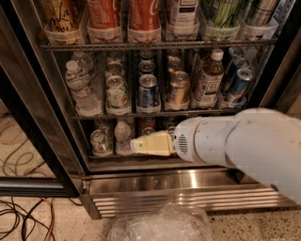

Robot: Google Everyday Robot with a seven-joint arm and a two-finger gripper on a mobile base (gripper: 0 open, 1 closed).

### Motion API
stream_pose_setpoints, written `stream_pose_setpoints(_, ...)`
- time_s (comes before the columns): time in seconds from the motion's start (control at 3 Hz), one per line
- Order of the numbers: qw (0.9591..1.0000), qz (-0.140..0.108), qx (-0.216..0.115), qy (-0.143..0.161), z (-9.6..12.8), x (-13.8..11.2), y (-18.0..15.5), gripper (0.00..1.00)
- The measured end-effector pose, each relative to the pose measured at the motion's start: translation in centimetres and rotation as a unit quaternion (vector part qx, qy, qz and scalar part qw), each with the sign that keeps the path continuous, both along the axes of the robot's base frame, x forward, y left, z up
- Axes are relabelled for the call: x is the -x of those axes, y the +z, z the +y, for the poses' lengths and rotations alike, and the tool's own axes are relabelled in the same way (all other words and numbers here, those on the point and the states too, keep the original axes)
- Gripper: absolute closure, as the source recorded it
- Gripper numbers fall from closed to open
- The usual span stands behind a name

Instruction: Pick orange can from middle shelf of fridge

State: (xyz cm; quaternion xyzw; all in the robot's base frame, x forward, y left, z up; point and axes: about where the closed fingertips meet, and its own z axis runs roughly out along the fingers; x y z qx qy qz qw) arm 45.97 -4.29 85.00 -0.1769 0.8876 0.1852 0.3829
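The orange can (178, 88) stands upright at the front of the middle shelf (160, 114) of the fridge (42, 117), between a blue-and-silver can (148, 92) and a brown bottle with a white cap (210, 75). My gripper (141, 144) is cream-coloured and points left in front of the bottom shelf, below and a little left of the orange can, apart from it. The big white arm (244, 146) fills the lower right and hides part of the bottom shelf.
A water bottle (80, 87) and a pale can (116, 93) stand left on the middle shelf, blue cans (240, 82) at its right. Red cola bottles (106, 14) stand among other drinks in the rack above. Below are the steel grille (188, 200), a clear plastic bag (162, 226) and floor cables (23, 214).
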Motion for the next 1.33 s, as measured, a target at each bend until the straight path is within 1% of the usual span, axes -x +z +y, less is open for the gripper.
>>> stream_pose_setpoints(0.33,0.9978,-0.036,-0.014,-0.054,-0.4,-1.8,-0.4,0.0)
stream_pose_setpoints(0.67,0.995,-0.051,-0.038,-0.077,-0.3,-2.8,0.7,0.0)
stream_pose_setpoints(1.0,0.995,-0.051,-0.038,-0.077,-0.3,-2.8,0.7,0.0)
stream_pose_setpoints(1.33,0.9918,-0.072,-0.034,-0.101,-2.1,-3.0,0.5,0.0)
